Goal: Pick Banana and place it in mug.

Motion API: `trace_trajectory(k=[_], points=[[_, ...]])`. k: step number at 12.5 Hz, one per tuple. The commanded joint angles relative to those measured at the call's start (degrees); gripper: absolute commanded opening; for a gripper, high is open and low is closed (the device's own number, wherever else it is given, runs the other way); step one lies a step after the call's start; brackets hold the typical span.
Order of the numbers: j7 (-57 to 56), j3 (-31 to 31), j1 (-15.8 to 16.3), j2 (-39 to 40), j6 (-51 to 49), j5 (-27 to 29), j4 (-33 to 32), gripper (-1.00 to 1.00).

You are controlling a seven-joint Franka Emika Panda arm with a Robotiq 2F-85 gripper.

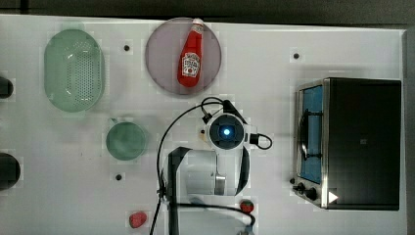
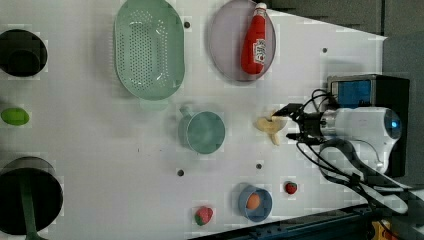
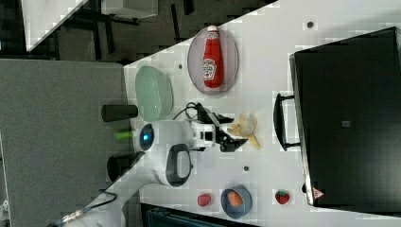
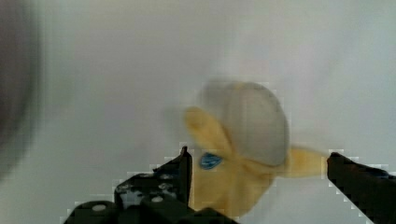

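The small pale-yellow peeled banana [image 2: 269, 127] lies on the white table, near the round pale-green mug [image 2: 202, 131] (on the left view's right). It looks light, soft and bruisable; grip its thick middle. The black 2-fingered gripper [image 2: 289, 122] straddles it, jaws spread wide, empty, arm reaching low.

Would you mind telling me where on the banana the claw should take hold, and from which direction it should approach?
Probably the banana's thick middle, near the blue sticker, coming straight down from above. It lies flat on the white table with floppy peel flaps spreading outward, so the body looks the firmest part. The open claw already straddles it, one finger on each side.
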Motion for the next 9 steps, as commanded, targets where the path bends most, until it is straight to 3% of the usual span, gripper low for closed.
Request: trace_trajectory(k=[1, 2, 8, 9], points=[[-1.67, 1.47, -0.21, 2.82, 5.24, 1.32, -1.42, 1.0], [-1.67, 1.57, -0.21, 3.62, 5.75, 1.32, -1.44, 0.94], [-1.67, 1.49, -0.35, 3.26, 7.6, 1.32, -1.46, -0.45], [-1.67, 1.33, -0.49, 2.64, 7.45, 1.33, -1.44, -0.46]])
